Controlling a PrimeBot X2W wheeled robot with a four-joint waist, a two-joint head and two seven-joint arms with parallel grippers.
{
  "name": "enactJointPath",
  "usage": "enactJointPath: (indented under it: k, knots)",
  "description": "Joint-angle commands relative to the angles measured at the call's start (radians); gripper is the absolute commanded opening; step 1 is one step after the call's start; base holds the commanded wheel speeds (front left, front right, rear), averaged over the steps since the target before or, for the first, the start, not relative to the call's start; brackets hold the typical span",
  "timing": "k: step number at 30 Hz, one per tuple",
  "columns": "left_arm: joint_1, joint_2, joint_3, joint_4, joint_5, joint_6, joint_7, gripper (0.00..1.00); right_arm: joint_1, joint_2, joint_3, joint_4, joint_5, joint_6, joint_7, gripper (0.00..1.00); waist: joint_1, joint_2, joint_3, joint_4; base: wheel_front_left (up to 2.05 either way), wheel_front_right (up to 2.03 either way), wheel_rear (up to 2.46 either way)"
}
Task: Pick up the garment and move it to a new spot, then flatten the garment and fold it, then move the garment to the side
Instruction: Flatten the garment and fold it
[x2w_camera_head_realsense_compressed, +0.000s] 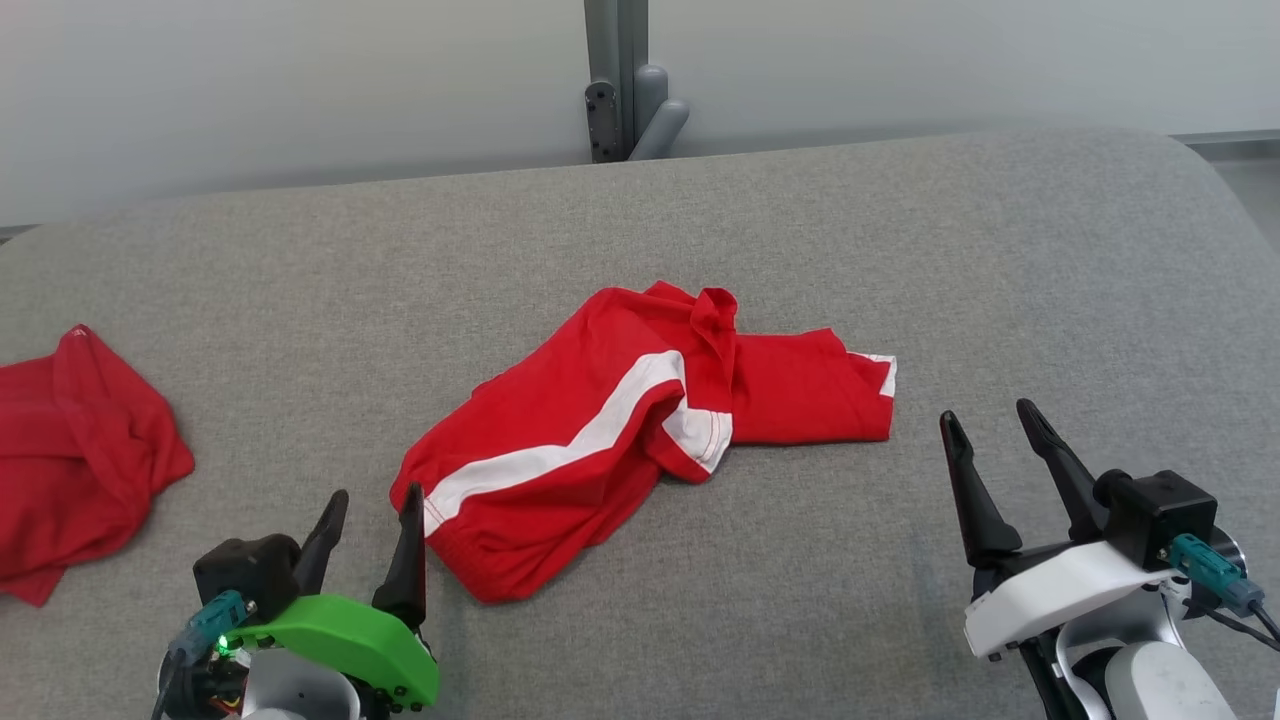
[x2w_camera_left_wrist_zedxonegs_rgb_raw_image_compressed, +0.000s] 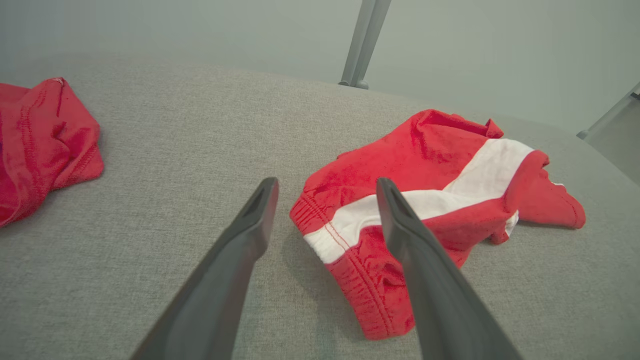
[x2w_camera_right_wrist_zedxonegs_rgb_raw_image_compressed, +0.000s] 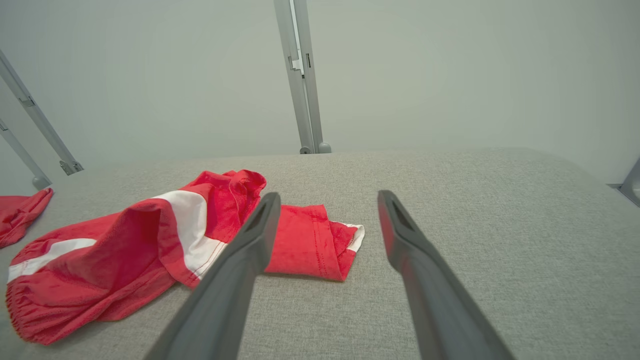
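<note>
The garment (x2w_camera_head_realsense_compressed: 620, 450), red shorts with a white side stripe, lies crumpled on the grey padded surface (x2w_camera_head_realsense_compressed: 900, 250). Its elastic waistband is just beyond the left gripper (x2w_camera_head_realsense_compressed: 376, 492) fingertips. The leg end is well left of the right gripper (x2w_camera_head_realsense_compressed: 988, 410). Both grippers hover low, fingers spread apart, empty. Another red cloth (x2w_camera_head_realsense_compressed: 70, 450) lies far left of the left fingers.

Your left claw (x2w_camera_head_realsense_compressed: 376, 493) sits at the lower left of the head view. Its two dark fingers (x2w_camera_head_realsense_compressed: 405, 560) are spread wide and point up, leaning slightly right above a green wrist cover (x2w_camera_head_realsense_compressed: 340, 635). Your right claw (x2w_camera_head_realsense_compressed: 988, 412) sits at the lower right, parted just as wide and leaning up-left from a white wrist cover (x2w_camera_head_realsense_compressed: 1060, 590). Both are empty.
</note>
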Motion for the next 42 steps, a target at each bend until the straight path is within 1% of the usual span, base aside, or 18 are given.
enactJointPath:
  k: [1,6,7,19,20,21,22,23,25,27,31,35,42]
  knots:
    - [-0.029,-0.014,-0.003,0.05,-0.056,-0.033,0.05,1.0,-0.019,-0.006,0.003,-0.001,0.005,0.0,-0.001,1.0,0.0,0.0,0.03,-0.005,0.0,0.0,0.0]
    - [-0.044,-0.028,0.0,0.12,-0.124,-0.064,0.104,1.0,-0.03,-0.009,0.008,0.008,0.011,0.0,-0.006,1.0,0.0,0.0,0.056,-0.011,0.0,0.0,0.0]
    - [-0.047,-0.039,0.003,0.135,-0.145,-0.074,0.109,1.0,-0.032,-0.008,0.01,0.012,0.012,0.0,-0.008,1.0,0.0,0.0,0.062,-0.011,0.0,0.0,0.0]
    - [-0.078,-0.045,-0.005,0.177,-0.172,-0.109,0.126,1.0,-0.057,-0.013,0.023,0.026,0.019,0.0,-0.011,1.0,0.0,0.0,0.089,-0.017,0.0,0.0,0.0]
    - [-0.082,-0.045,-0.007,0.181,-0.172,-0.113,0.123,0.98,-0.059,-0.014,0.025,0.027,0.02,0.0,-0.011,1.0,0.0,0.0,0.092,-0.018,0.0,0.0,0.0]
    - [-0.087,-0.044,-0.011,0.183,-0.17,-0.119,0.122,0.67,-0.059,-0.014,0.026,0.027,0.021,0.0,-0.011,1.0,0.0,0.0,0.094,-0.019,0.0,0.0,0.0]
    - [-0.091,-0.044,-0.011,0.186,-0.172,-0.123,0.121,0.38,-0.061,-0.015,0.026,0.028,0.021,0.0,-0.01,1.0,0.0,0.0,0.097,-0.02,0.0,0.0,0.0]
    - [-0.095,-0.043,-0.011,0.187,-0.167,-0.125,0.113,0.0,-0.063,-0.015,0.026,0.03,0.022,0.0,-0.01,1.0,0.0,0.0,0.1,-0.02,0.0,0.0,0.0]
    - [-0.102,-0.039,-0.014,0.191,-0.152,-0.125,0.1,0.0,-0.068,-0.015,0.028,0.033,0.024,0.0,-0.01,1.0,0.0,0.0,0.105,-0.02,0.0,0.0,0.0]
    - [-0.111,-0.029,-0.023,0.196,-0.124,-0.112,0.092,0.0,-0.074,-0.016,0.032,0.039,0.023,0.0,-0.011,1.0,0.0,0.0,0.111,-0.017,0.0,0.0,0.0]
    - [-0.127,-0.019,-0.03,0.194,-0.106,-0.102,0.083,0.0,-0.099,-0.025,0.073,0.064,0.028,0.0,-0.007,1.0,0.0,0.0,0.123,-0.007,0.0,0.0,0.0]
    - [-0.143,-0.023,-0.037,0.187,-0.098,-0.106,0.082,0.0,-0.143,-0.031,0.15,0.112,0.046,0.0,-0.01,1.0,0.0,0.0,0.141,0.016,0.0,0.0,0.0]
    - [-0.175,-0.038,-0.057,0.182,-0.088,-0.118,0.077,0.0,-0.25,-0.032,0.307,0.261,0.103,0.0,-0.033,1.0,0.0,0.0,0.185,0.065,0.0,0.0,0.0]
